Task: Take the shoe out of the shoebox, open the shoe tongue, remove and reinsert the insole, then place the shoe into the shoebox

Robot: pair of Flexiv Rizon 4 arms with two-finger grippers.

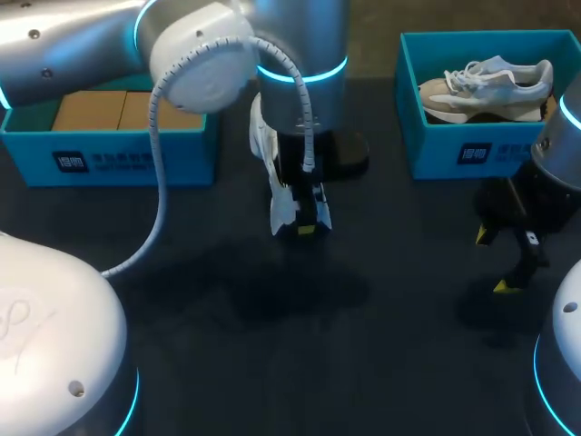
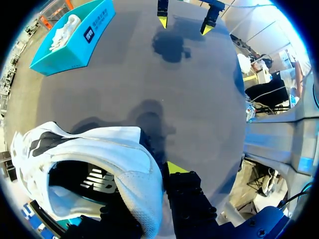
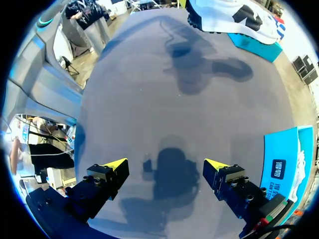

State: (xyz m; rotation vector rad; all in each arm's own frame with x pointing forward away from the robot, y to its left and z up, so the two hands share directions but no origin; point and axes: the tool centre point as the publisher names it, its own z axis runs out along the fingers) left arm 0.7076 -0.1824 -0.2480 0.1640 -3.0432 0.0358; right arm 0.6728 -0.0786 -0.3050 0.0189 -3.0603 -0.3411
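The left end effector (image 1: 305,225) is closed on the shoe (image 2: 104,149). One yellow-tipped finger is pressed against the outside of the collar wall, while the other is hidden inside the opening. The shoe is thereby held clear of the table (image 1: 272,363), above its middle. In the head view the shoe's long axis is seen to run steeply up and down, with the shoe hung beside the vertical last link of the left arm. In the left wrist view its dark opening is turned up toward the wrist. The right end effector (image 3: 166,167) is spread wide with nothing between its fingers. It is poised low over the table, well apart from the shoe on the robot's right, and is pointed down at bare table. From it the shoe is seen far ahead across the table. The coming move is judged to turn on this gap: the tongue can be reached only if the free right arm is brought across to the shoe, or the shoe is set down. One shoebox (image 1: 118,159) stands beyond the shoe to its left, with only brown cardboard showing inside. A second shoebox (image 1: 472,154) stands beyond the shoe to its right, close to the right end effector, and a second, pale shoe (image 1: 490,86) is lying in it.
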